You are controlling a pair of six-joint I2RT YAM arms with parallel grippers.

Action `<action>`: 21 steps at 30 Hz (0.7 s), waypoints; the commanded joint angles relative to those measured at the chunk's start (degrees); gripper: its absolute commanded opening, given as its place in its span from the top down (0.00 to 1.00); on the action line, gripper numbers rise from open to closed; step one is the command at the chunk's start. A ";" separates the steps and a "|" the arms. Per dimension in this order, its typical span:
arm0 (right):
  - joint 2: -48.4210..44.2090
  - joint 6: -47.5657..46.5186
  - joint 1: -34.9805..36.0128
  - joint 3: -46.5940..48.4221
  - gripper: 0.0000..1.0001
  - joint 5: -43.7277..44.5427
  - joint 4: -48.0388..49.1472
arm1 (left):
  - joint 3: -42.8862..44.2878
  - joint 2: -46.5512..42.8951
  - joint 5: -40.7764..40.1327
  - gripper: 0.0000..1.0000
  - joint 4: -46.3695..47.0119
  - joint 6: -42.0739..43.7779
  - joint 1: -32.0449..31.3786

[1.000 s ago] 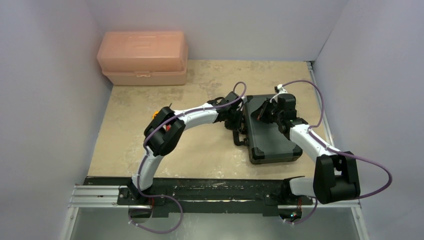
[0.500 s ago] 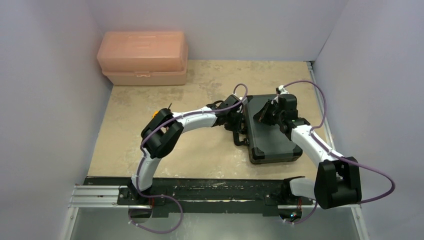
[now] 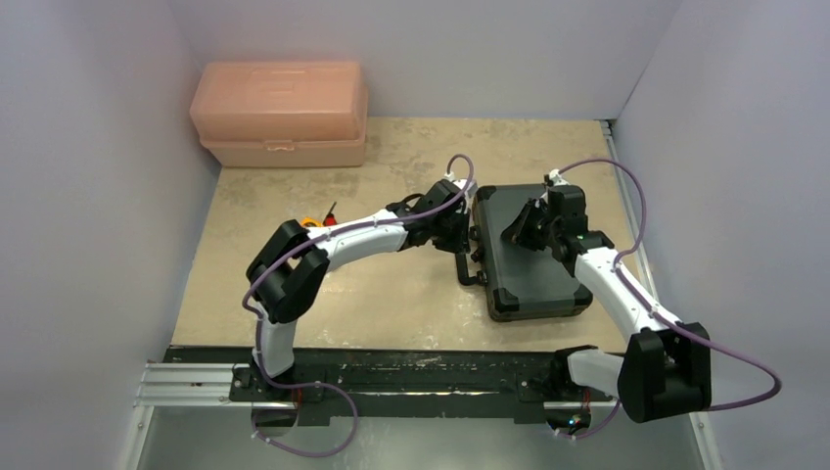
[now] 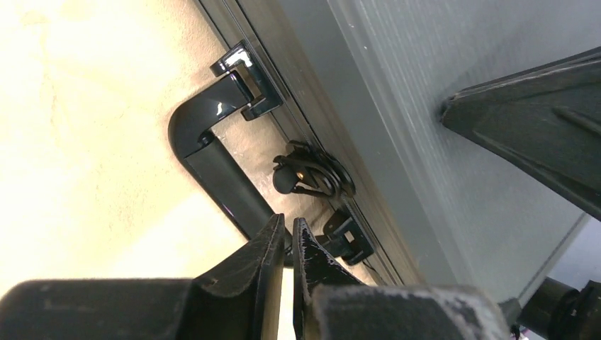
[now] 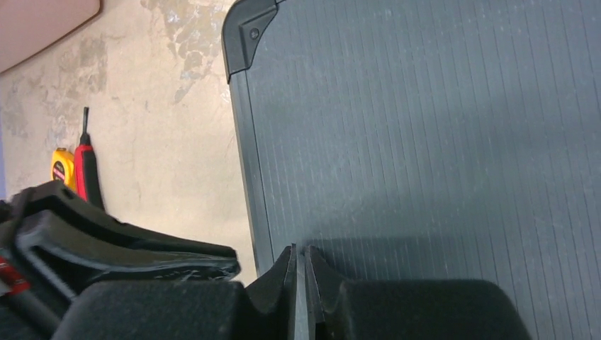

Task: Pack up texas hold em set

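Jaws pinched empty on left gripper [image 4: 287, 244] and right gripper [image 5: 300, 273]; the stiff, heavy-looking case [image 3: 533, 257] seems best taken by its handle [image 4: 212, 159].

A big peach plastic box [image 3: 281, 115] sits in the far left corner of the table [image 3: 391, 304], with its lid shut. The table top is sandy tan with pale blotches. Nearer the middle, a bit to the left, a small yellow tape measure [image 5: 60, 165] and a red screwdriver [image 5: 88, 173] lie just beside each other. Plain pale walls [image 3: 88, 196] stand on three sides.
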 commanded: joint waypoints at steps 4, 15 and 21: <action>-4.00 -1.33 -0.01 3.27 0.82 1.76 -6.00 | -3.62 -8.66 -3.11 0.85 1.83 2.14 0.68; -9.39 -2.32 -0.03 8.32 0.70 -1.02 -6.72 | -11.00 -21.64 -8.82 0.57 0.45 6.37 1.14; -13.55 -2.75 -0.03 9.43 0.67 -2.53 -4.99 | -14.90 -30.57 -12.52 0.40 -0.91 8.85 1.10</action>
